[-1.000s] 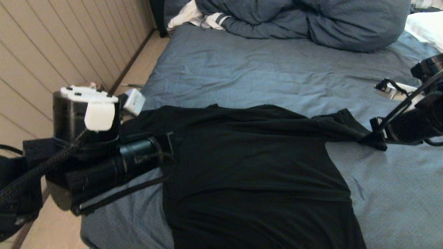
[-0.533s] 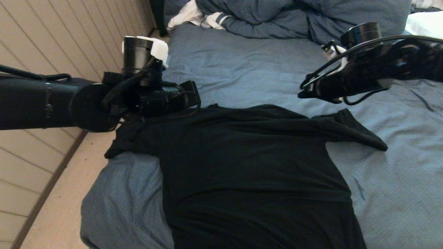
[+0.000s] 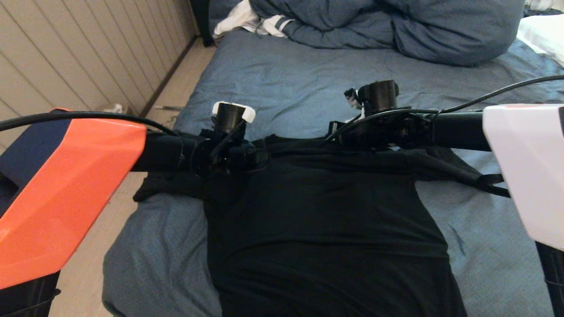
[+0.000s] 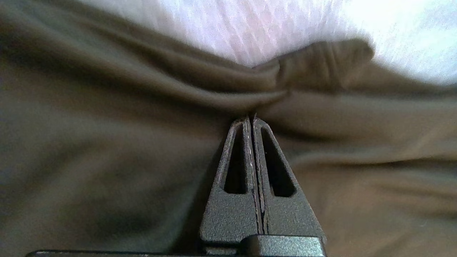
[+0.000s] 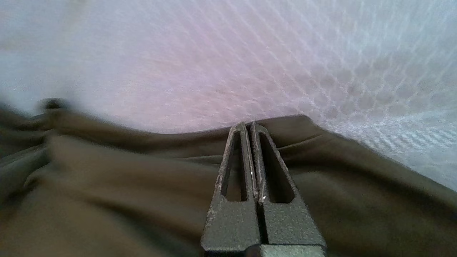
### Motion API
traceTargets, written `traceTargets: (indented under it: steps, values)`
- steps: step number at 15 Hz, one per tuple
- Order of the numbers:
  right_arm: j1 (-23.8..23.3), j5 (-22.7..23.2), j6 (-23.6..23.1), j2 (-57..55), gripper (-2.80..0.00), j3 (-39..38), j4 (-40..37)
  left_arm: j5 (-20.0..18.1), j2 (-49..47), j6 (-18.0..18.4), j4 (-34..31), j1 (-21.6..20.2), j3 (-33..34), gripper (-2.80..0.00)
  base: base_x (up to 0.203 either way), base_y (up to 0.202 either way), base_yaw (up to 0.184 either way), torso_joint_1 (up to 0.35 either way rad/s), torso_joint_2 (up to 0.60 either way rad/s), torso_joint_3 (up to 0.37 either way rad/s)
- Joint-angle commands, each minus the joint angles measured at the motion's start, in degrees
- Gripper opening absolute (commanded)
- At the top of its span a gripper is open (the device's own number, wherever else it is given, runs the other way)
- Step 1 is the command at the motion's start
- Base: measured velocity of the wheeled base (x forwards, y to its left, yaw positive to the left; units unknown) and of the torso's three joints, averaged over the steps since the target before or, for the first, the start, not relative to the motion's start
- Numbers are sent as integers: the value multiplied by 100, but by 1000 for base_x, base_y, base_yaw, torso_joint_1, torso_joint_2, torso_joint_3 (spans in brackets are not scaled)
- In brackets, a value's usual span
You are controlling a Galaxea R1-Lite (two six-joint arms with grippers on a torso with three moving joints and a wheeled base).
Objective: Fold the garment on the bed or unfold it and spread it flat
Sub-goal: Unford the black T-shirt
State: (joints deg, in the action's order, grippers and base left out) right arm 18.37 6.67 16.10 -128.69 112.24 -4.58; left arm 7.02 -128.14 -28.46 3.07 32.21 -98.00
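The bed (image 3: 308,83) fills most of the scene, its wrinkled slate-blue sheet running from the near edge to the far end, where a bulky blue-grey duvet (image 3: 396,26) is heaped. A white cloth with dark stripes (image 3: 260,22) pokes out at the duvet's left, and a white pillow (image 3: 542,35) lies at the far right.

The black T-shirt (image 3: 326,229) lies plain side up on the near half of the bed. Its body reaches to the near edge, and its sleeves spread left and right. The left sleeve hangs at the bed's left edge; the right sleeve lies creased on the sheet.

Both arms reach in over the shirt's far edge, at the shoulder line. The left gripper (image 4: 250,118) sits over the left shoulder. Its jaws are pressed together, with no cloth between them, and the tips are at a ridge of bunched black fabric. The right gripper (image 5: 249,125) sits near the right shoulder. Its jaws are likewise pressed together and empty, with the tips at the shirt's far hem, where sheet shows beyond.
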Motion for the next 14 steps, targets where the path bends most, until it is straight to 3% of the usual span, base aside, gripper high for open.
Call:
traceTargets:
  steps: [1, 5, 9, 14]
  values:
    - [70, 1, 6, -261, -280, -18, -39, -3, 2, -36, -126, 137, 201, -280, 0, 0, 0, 0, 0, 0]
    - [73, 7, -141, 101, -280, -225, -527, 19, 664, -62, -100, 379, 870, -280, 0, 0, 0, 0, 0, 0]
    - [55, 28, -594, 642, -280, -1124, -520, 236, 872, -72, -96, 506, 1064, -280, 0, 0, 0, 0, 0, 0]
    - [20, 22, -559, 497, -280, -619, -458, 241, 861, -66, 84, 498, 1100, -280, 0, 0, 0, 0, 0, 0]
